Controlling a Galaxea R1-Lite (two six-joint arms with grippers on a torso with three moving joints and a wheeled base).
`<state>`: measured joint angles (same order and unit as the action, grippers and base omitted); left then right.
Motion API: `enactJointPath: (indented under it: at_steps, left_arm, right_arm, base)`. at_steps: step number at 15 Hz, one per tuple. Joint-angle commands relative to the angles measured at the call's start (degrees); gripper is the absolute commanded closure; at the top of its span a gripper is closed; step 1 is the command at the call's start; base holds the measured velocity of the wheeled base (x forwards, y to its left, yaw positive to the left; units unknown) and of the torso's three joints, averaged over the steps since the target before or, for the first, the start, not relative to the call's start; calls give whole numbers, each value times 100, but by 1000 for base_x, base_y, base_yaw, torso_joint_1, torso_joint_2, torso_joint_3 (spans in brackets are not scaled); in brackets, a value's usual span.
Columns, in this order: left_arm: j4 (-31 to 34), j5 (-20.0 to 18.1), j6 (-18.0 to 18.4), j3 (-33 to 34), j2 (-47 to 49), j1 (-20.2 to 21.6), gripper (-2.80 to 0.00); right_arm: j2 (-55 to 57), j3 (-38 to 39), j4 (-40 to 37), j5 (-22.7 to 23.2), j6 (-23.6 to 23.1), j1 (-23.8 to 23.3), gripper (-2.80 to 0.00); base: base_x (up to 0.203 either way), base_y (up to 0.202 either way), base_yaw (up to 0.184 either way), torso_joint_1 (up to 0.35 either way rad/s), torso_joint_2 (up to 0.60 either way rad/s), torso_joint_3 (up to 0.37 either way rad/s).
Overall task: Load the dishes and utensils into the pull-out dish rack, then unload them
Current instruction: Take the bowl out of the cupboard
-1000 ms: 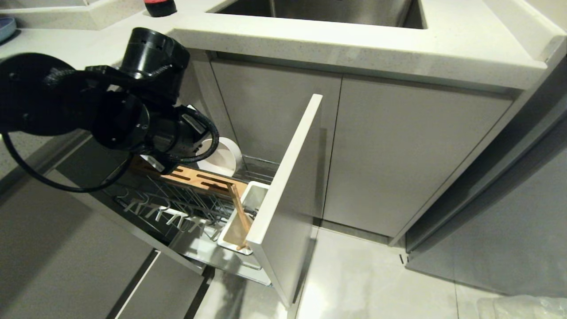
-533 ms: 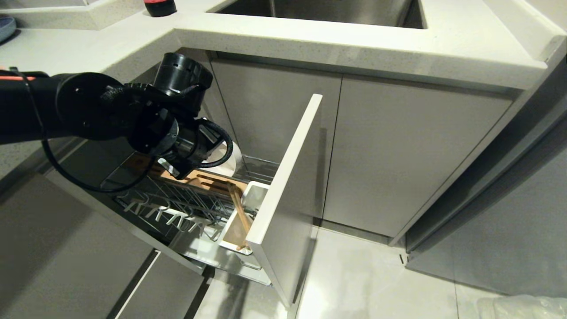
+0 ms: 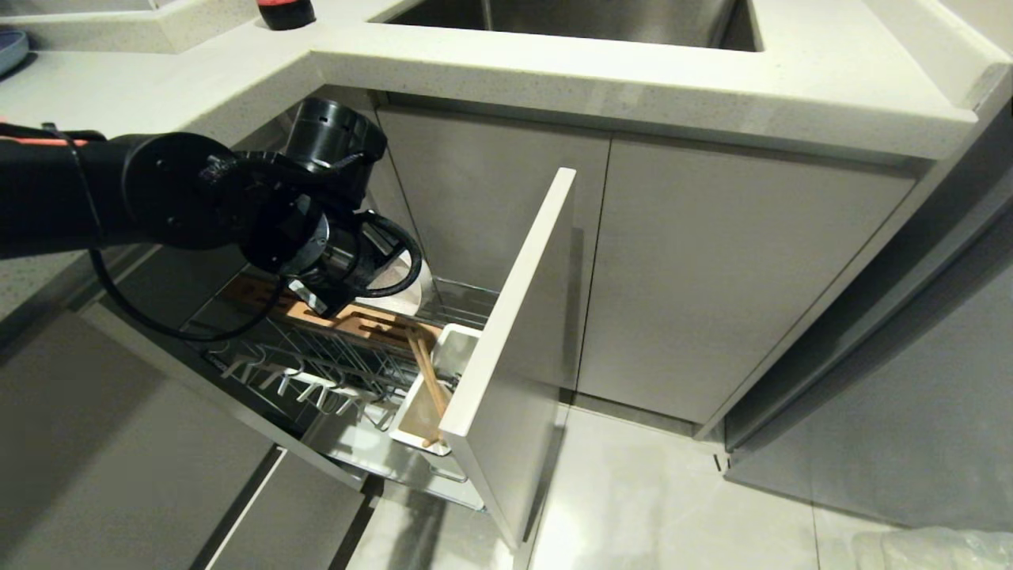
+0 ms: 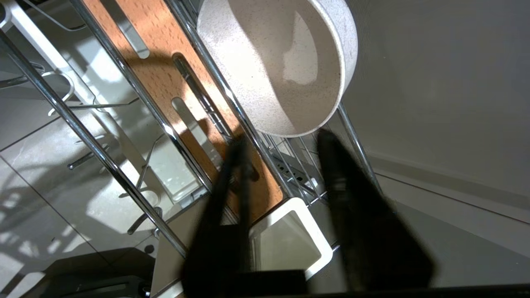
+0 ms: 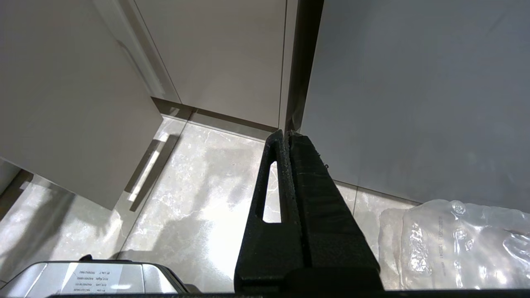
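Hovering parted, the left pincer (image 4: 281, 138) faces the bowl (image 4: 281, 62).

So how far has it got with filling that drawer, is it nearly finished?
Partly. The round cream-white bowl stands on edge in the chrome wire rack, and the pale wooden chopsticks are in the white oblong cup. The left claw is open just short of the bowl. No plate or spoon is visible in the rack, so those seem left.

The pull-out dish rack (image 3: 332, 372) stands open. The chopsticks (image 3: 426, 372) lean in its utensil cup (image 3: 419, 396); at ten o'clock, the left arm (image 3: 158, 198) partly hides the bowl (image 3: 411, 277).
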<state>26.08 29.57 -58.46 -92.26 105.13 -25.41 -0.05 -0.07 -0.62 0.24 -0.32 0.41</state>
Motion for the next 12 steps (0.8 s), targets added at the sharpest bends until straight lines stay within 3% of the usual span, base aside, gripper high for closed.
enactJointPath:
  at_steps: [1,6,9,12]
  left_arm:
    - [12,20,-34,-4,-10,14,-280]
    - [-63,-44,27,-477,417,200,-280]
    - [-76,-394,136,-857,679,365,-280]
    - [-173,-613,142,-834,799,491,-280]
  right_arm:
    - [-4,-1,1,2,-3,2,0]
    - [-4,-1,1,2,-3,2,0]
    - [-4,-1,1,2,-3,2,0]
    - [-4,-1,1,2,-3,2,0]
  base:
    - [0,0,0,0,0,0]
    - [0,0,0,0,0,0]
    - [0,0,0,0,0,0]
    - [0,0,0,0,0,0]
